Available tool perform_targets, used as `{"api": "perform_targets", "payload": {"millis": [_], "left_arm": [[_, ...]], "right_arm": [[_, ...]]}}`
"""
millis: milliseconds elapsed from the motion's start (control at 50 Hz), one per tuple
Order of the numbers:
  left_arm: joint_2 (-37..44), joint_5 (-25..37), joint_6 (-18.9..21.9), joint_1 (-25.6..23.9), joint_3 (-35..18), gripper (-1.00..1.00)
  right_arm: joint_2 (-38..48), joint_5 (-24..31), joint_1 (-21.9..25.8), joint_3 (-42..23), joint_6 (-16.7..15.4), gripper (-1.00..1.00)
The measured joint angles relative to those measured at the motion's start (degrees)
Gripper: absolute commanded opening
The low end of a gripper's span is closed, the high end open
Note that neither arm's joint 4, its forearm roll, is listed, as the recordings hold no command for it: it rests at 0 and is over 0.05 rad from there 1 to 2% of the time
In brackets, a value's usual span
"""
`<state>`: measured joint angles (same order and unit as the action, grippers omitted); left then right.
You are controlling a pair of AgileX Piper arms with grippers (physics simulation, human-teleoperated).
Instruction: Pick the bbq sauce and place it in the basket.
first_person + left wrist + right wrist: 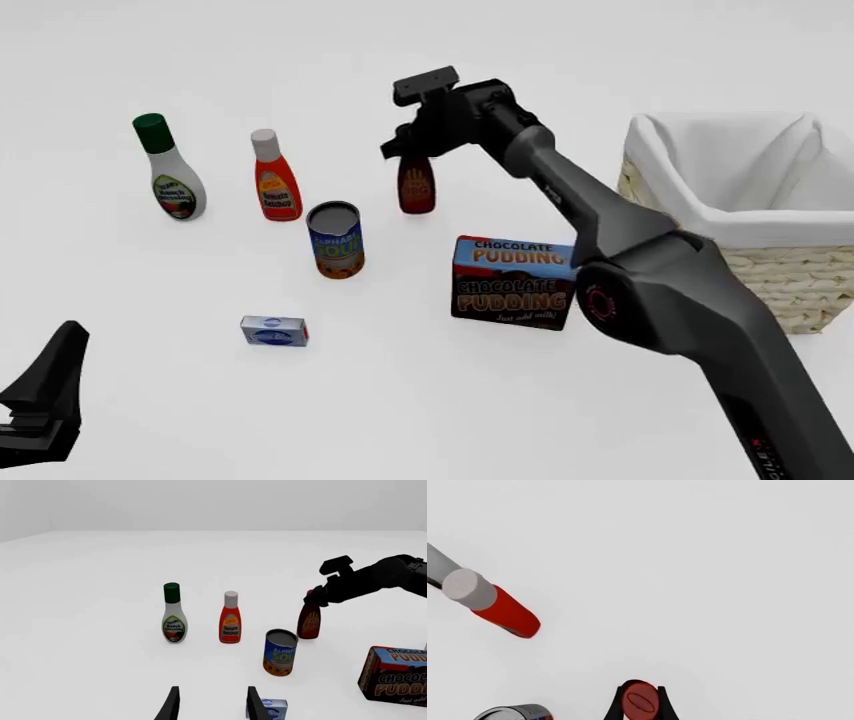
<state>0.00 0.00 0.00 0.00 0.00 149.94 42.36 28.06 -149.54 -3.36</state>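
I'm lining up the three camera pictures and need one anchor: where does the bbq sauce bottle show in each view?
Front view: the bbq sauce stands just right of center in the upper half, under the right tool.
Left wrist view: it shows at the right, its top hidden by the right arm.
Right wrist view: only its red cap shows, at the bottom edge between the fingers.
Shared landmark: the ketchup bottle.
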Motion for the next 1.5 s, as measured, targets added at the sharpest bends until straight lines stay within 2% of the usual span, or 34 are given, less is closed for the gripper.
{"api": "perform_targets", "payload": {"millis": [680,1500], "left_arm": [[0.0,0.0,0.0,0.0,0.0,1.0],[0.0,0.0,0.0,0.0,0.0,1.0]], "right_arm": [[-12.8,0.6,-0.3,4.6,-1.8,-1.0],[-44.6,-7.2,-1.2,34.6,-3.8,-1.0]]}}
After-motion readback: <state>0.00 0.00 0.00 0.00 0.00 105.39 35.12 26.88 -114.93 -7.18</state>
